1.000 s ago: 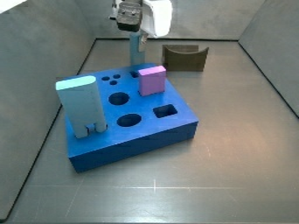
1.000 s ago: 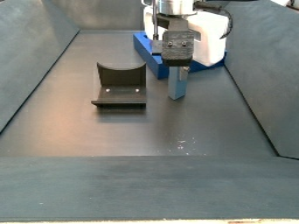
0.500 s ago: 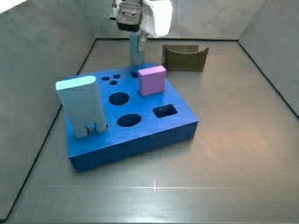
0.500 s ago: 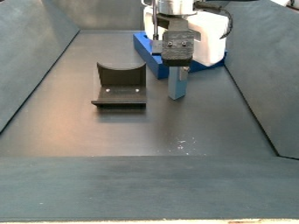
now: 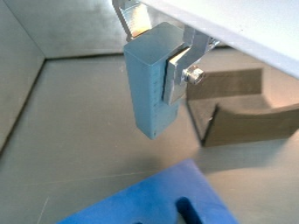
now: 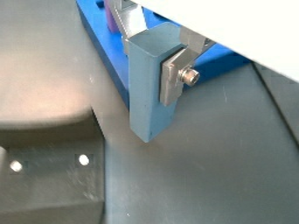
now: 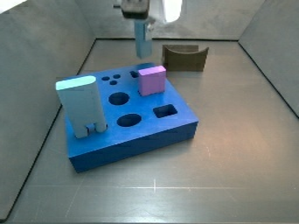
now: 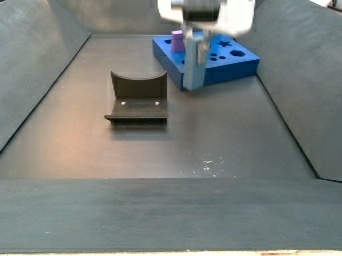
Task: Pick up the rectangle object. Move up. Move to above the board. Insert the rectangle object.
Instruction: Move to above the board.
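Observation:
The rectangle object (image 7: 142,40) is a slim pale grey-blue bar. It hangs upright in the air, with my gripper (image 7: 142,24) shut on its upper part. Both wrist views show the bar (image 5: 149,87) (image 6: 147,87) clamped between the silver fingers (image 5: 176,72) (image 6: 173,75), its lower end off the floor. The board (image 7: 128,122) is a thick deep-blue block with round holes and one rectangular hole (image 7: 166,111). In both side views the bar (image 8: 194,62) hangs between the board (image 8: 230,60) and the fixture, beside the board's edge rather than over it.
A tall light-blue block (image 7: 79,105) and a short pink block (image 7: 151,80) stand in the board. The dark fixture (image 7: 184,57) (image 8: 136,95) stands on the floor near the bar. Grey walls slope up round the floor.
The gripper has risen with the bar, whose lower end has come up off the floor. The board and its blocks have not moved.

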Controlling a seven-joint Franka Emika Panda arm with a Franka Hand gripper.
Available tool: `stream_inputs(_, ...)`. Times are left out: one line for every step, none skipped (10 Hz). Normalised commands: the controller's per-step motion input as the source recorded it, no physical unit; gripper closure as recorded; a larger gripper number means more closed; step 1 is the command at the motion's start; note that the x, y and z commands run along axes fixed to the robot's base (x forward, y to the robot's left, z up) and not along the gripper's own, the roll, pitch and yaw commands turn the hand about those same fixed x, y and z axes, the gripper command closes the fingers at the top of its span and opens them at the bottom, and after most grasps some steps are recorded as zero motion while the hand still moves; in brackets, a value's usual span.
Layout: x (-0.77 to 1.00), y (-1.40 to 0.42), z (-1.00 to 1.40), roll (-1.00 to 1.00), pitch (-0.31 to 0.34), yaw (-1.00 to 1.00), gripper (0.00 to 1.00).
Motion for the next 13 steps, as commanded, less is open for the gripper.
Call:
stream_inputs(0.10, -0.29, 1.00, 0.26, 0.013, 0.03, 1.00)
stream_inputs(0.09, -0.29, 1.00, 0.25, 0.049, 0.03, 1.00)
stream_inputs(0.09, -0.28, 1.00, 0.24, 0.067, 0.03, 1.00)
stream_inputs(0.09, -0.26, 1.00, 0.21, 0.088, 0.03, 1.00)
stream_inputs(0.09, -0.25, 1.00, 0.18, 0.101, 0.04, 1.00)
stream_inputs(0.08, -0.23, 1.00, 0.16, 0.114, 0.04, 1.00)
stream_inputs(0.08, -0.21, 1.00, 0.14, 0.121, 0.04, 1.00)
stream_inputs(0.07, -0.19, 1.00, 0.11, 0.123, 0.04, 1.00)
stream_inputs(0.07, -0.17, 1.00, 0.07, 0.126, 0.04, 1.00)
stream_inputs(0.05, -0.12, 0.85, 0.05, 0.132, 0.04, 1.00)
stream_inputs(0.03, -0.07, 0.62, 0.02, 0.137, 0.05, 1.00)
stream_inputs(0.02, -0.05, 0.46, 0.00, 0.138, 0.05, 1.00)
stream_inputs(0.02, -0.04, 0.35, -0.02, 0.139, 0.04, 1.00)
